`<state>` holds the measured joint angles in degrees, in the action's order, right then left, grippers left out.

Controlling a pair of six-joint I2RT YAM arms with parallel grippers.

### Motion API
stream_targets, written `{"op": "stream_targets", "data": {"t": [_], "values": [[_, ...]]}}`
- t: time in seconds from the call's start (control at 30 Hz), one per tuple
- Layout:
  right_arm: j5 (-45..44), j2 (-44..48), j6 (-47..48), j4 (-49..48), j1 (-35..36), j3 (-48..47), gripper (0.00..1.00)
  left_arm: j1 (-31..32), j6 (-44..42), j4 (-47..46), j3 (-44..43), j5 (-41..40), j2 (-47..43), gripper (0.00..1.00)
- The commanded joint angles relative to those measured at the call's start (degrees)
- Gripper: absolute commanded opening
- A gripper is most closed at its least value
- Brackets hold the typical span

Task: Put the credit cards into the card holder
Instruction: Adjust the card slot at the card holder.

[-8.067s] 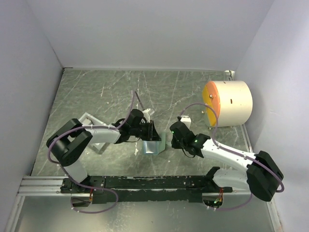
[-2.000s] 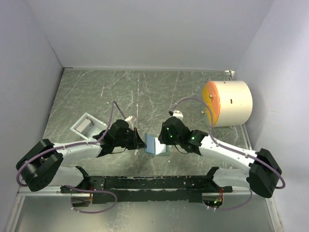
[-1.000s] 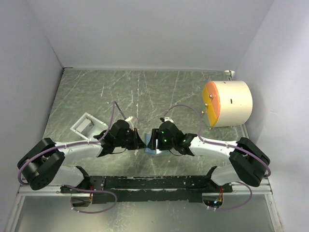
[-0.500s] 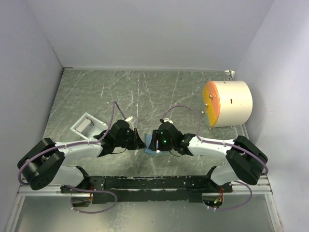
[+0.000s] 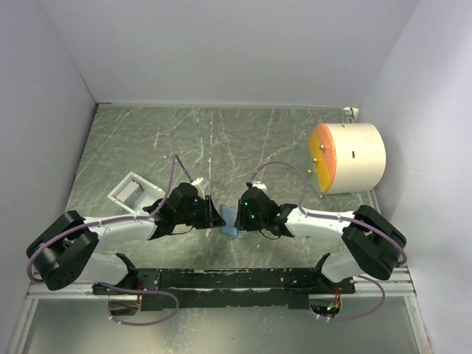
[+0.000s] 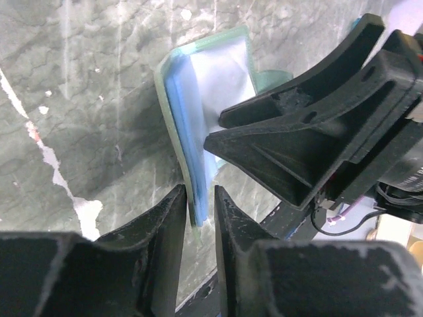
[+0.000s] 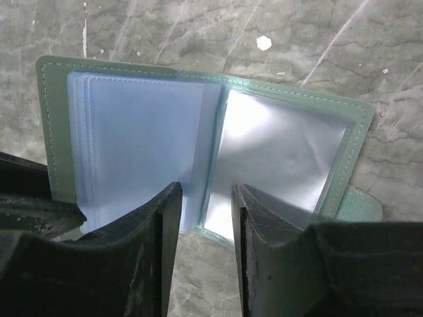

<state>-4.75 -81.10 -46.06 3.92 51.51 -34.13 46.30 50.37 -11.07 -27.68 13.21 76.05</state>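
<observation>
The card holder (image 5: 230,220) lies open on the table (image 5: 184,140), pale blue pockets up and green rim showing. At its left edge the left gripper (image 6: 199,212) straddles the rim with fingers slightly apart; you cannot tell whether they pinch it. Over its near edge, at the fold, the right gripper (image 7: 204,198) hovers with fingers apart, holding nothing. No credit cards show in the pockets or in either gripper. You are likely at the spreading step. Next you need a card fetched, perhaps from the white tray (image 5: 118,197) well left of the holder, while one gripper steadies it.
</observation>
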Motion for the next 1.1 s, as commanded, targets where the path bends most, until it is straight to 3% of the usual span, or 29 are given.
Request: {"op": "stream_targets", "data": {"t": [0.0, 0.37, 0.73, 0.87, 1.07], "values": [[-1.8, -0.6, 0.1, 0.6, 0.3, 0.9, 0.35, 0.4, 0.5, -5.6, 0.4, 2.9, -0.4, 0.36], [-1.1, 0.2, -0.4, -1.1, 0.3, 3.2, 0.31, 0.4, 0.0, -7.3, 0.1, 2.6, 2.0, 0.34], [-1.3, 1.3, -0.4, -1.0, 0.3, 4.0, 0.31, 0.4, 0.0, -8.3, -0.1, 2.7, 3.5, 0.21], [-1.2, 1.7, -0.5, -0.9, 0.3, 4.1, 0.31, 0.4, 0.0, -8.7, 0.2, 2.9, 2.7, 0.07], [0.2, 5.2, 0.6, 2.7, 0.3, 0.4, 0.33, 0.4, -2.5, 3.1, -2.7, -2.4, -1.0, 0.07]]}}
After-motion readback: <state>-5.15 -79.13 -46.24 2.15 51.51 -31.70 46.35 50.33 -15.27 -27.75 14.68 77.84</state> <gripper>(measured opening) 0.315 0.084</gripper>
